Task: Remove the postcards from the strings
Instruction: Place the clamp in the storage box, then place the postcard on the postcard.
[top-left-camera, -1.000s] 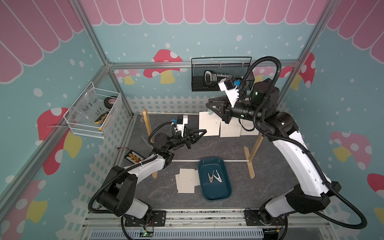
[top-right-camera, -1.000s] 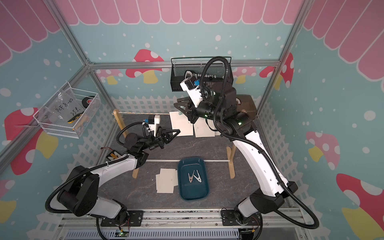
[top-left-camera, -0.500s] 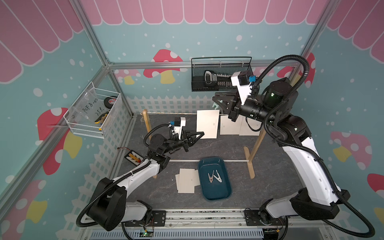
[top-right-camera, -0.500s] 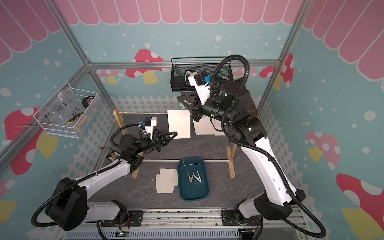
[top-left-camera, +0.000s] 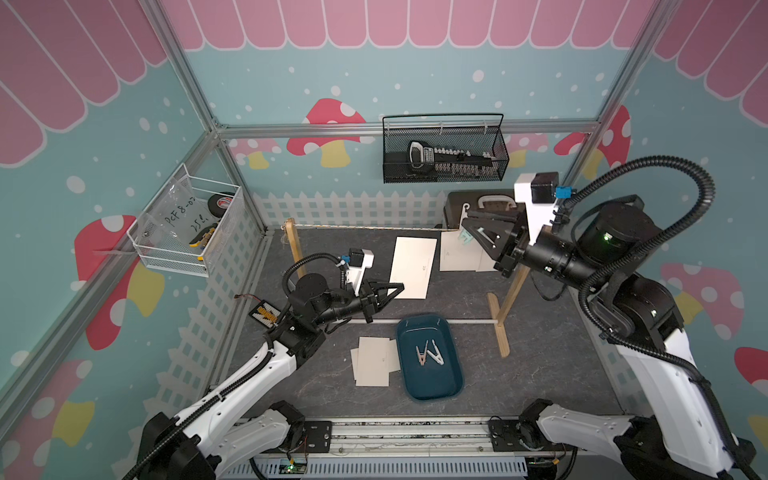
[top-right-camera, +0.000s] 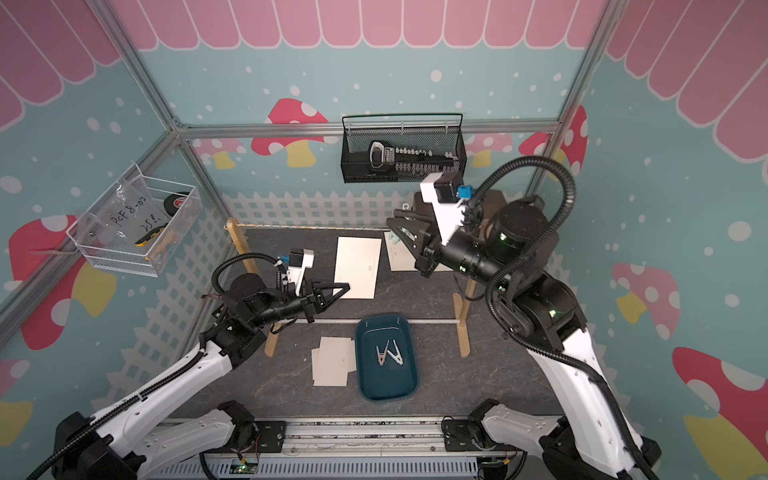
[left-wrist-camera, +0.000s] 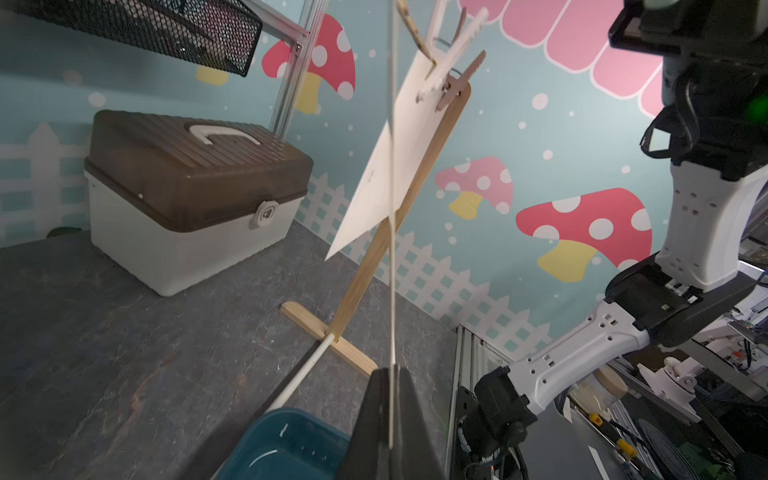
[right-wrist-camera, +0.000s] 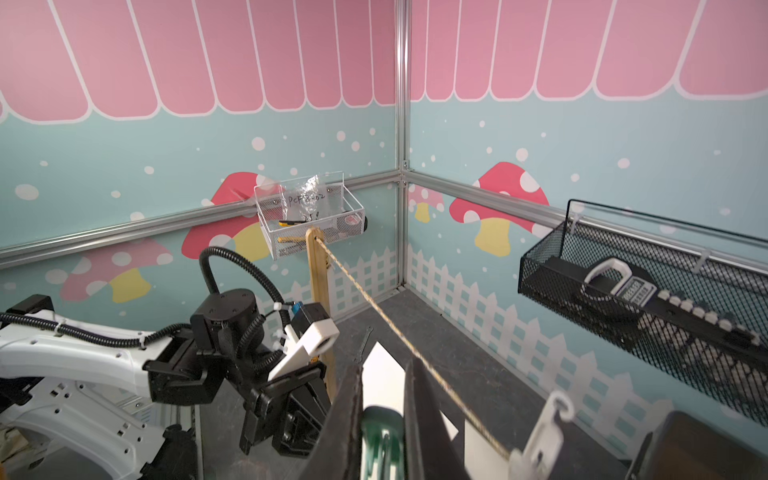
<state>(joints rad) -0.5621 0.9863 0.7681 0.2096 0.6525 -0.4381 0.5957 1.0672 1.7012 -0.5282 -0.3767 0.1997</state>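
While my right hand (right-wrist-camera: 384, 368) pinched a pale green plastic clothespin (right-wrist-camera: 380, 430) beyond the dark teal plastic tray (top-left-camera: 432, 384), my nearer left hand (top-left-camera: 400, 287) gripped a cream rectangular paper postcard (top-left-camera: 411, 264) by its lower corner, long axis near upright, above the tray's far edge.

Two clothespins (top-left-camera: 428, 353) in tray (top-left-camera: 440, 384), card stack (top-left-camera: 372, 368) just left, string (top-left-camera: 365, 227) behind between posts (top-left-camera: 296, 246)

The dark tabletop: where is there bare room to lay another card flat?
Bare mat lies right of the blue tray, around the right post's foot, and left of the card stack. Crowded: stack and tray sit close together mid-table.
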